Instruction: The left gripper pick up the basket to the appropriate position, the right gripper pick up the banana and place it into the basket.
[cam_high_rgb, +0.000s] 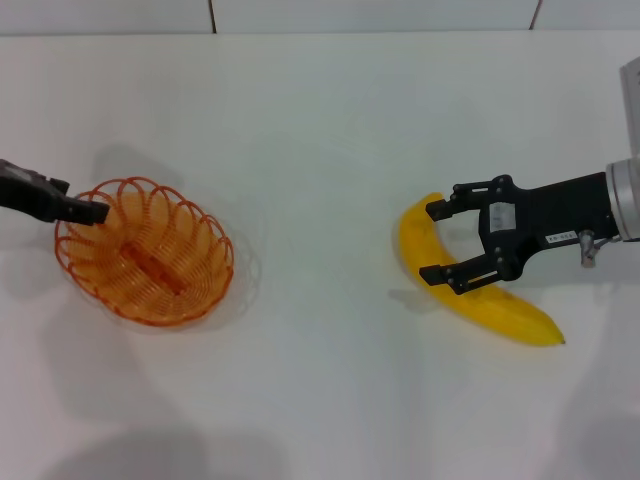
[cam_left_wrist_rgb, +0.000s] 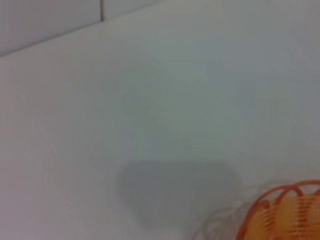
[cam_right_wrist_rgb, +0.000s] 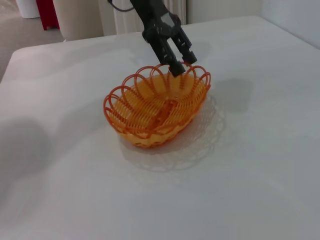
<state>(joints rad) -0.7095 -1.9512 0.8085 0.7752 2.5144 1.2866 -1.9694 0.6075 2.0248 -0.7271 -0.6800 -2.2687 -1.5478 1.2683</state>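
Note:
The orange wire basket (cam_high_rgb: 200, 240) sits at the left of the white table. My left gripper (cam_high_rgb: 92, 211) reaches in from the left edge, open at the basket's far-left rim. The right wrist view shows this, with the left gripper (cam_right_wrist_rgb: 177, 67) open at the basket's (cam_right_wrist_rgb: 150, 107) far rim. A corner of the basket (cam_left_wrist_rgb: 285, 210) shows in the left wrist view. The yellow banana (cam_high_rgb: 505, 308) lies on the table at the right. My right gripper (cam_high_rgb: 433, 243) is open, its two fingers straddling the banana's upper half.
The white table (cam_high_rgb: 320, 130) stretches between the basket and the banana. A tiled wall (cam_high_rgb: 300, 12) runs along its far edge. Beyond the table's left side stand a red object (cam_right_wrist_rgb: 47, 10) and a beige piece of furniture (cam_right_wrist_rgb: 80, 17).

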